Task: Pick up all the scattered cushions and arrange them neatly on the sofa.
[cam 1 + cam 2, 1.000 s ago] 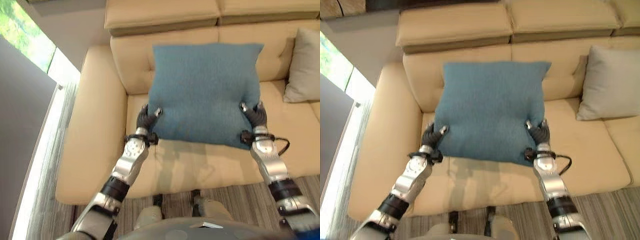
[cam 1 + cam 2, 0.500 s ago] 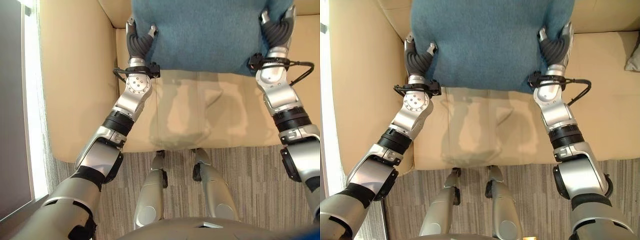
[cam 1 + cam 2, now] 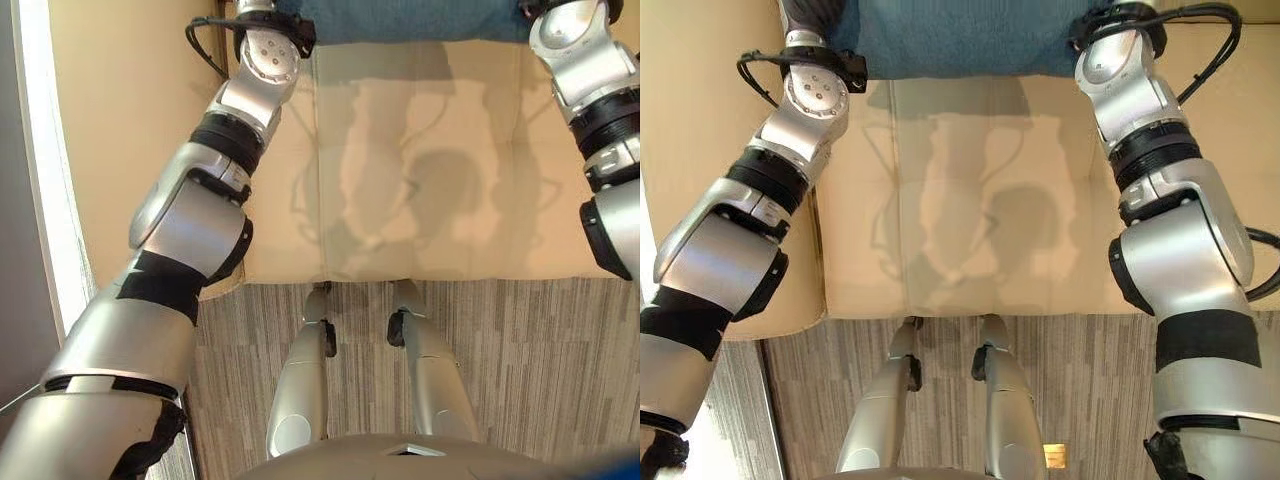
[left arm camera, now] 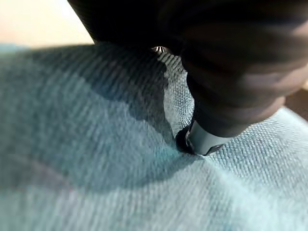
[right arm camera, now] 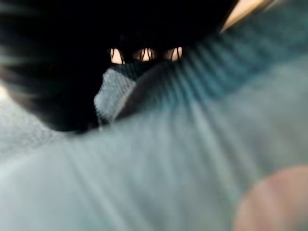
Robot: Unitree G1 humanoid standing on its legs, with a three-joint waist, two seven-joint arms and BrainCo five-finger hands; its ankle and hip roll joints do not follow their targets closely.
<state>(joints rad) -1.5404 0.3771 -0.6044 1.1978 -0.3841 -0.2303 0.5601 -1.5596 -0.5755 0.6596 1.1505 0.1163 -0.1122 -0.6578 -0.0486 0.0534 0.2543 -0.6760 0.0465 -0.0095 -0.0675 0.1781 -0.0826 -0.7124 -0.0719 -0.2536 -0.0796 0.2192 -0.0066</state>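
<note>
Tan sofa (image 3: 420, 150), seat seamed into panels, broad armrest (image 3: 120, 120) on the left. Grey striped carpet (image 3: 540, 360) below the front edge. Bright daylight strip (image 3: 45, 180) along the floor at far left.

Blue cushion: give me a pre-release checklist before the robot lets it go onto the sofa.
1. Left robot hand gripping the blue cushion: ok, its thumb digs into the fabric.
2. Right robot hand gripping the cushion: ok, fabric is bunched in its grasp.
3. Cushion over the sofa seat, not the floor: ok, its lower edge is above the seat.
4. Seat below free of other things: ok in the visible part.
5. Cushion resting against the backrest: cannot tell, the head views cut off above its lower edge.
6. Cushion level and square: cannot tell.
</note>
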